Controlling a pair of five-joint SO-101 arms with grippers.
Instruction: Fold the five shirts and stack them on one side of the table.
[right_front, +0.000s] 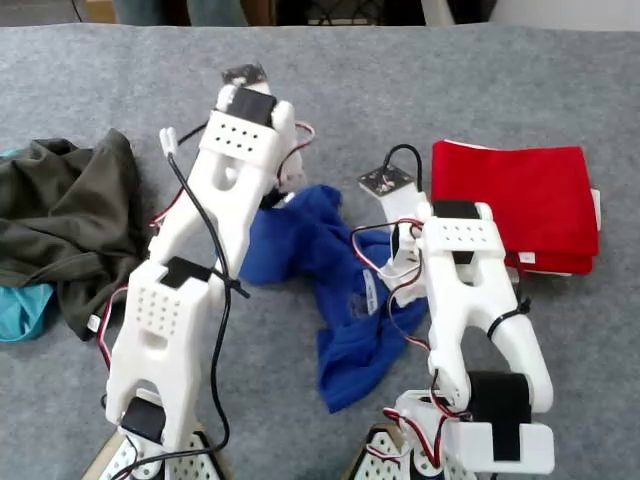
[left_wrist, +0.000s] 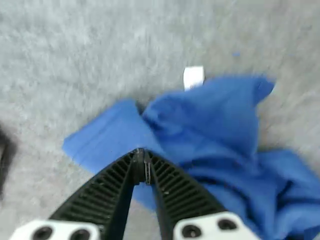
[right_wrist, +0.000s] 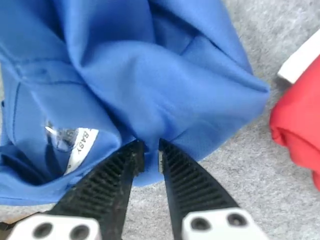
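Note:
A crumpled blue shirt (right_front: 340, 290) lies mid-table between the two arms. In the left wrist view my left gripper (left_wrist: 141, 161) is shut, its black fingertips above an edge of the blue shirt (left_wrist: 215, 125) near a white tag (left_wrist: 193, 77). My right gripper (right_wrist: 150, 152) is shut on a bunched fold of the blue shirt (right_wrist: 150, 75), close to its printed label (right_wrist: 82, 142). From above, the left gripper (right_front: 275, 192) is over the shirt's far left part and the right gripper (right_front: 398, 262) holds its right side. A folded red shirt (right_front: 515, 200) lies at the right.
A dark olive shirt (right_front: 70, 215) lies heaped at the left edge with a teal shirt (right_front: 22, 312) under it. Something white (right_front: 597, 208) peeks out beneath the red shirt (right_wrist: 297, 120). Grey felt (right_front: 450, 80) covers the table.

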